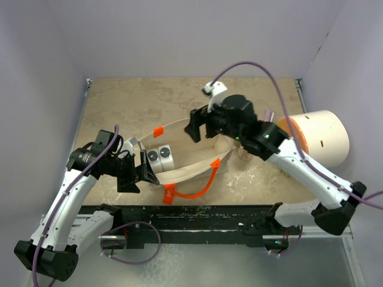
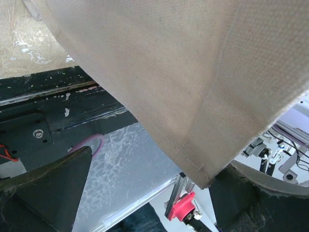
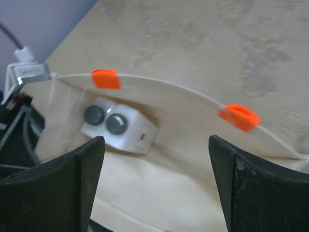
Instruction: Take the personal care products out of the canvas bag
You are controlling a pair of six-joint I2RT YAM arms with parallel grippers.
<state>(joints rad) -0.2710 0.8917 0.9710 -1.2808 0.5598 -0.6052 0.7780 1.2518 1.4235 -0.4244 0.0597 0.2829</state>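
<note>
Right gripper (image 3: 155,145) is spread above the canvas bag (image 1: 185,170) mouth. Left gripper (image 2: 154,164) is spread too, canvas loose between its jaws. White bottles (image 3: 118,124) sit at the bag's left end. We move left and down, straddle one bottle, avoid snagging fabric.

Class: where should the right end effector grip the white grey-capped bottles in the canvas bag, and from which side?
Across the white bottles just below their caps, probably, entering the canvas bag through its open mouth, which the caps face.
</note>
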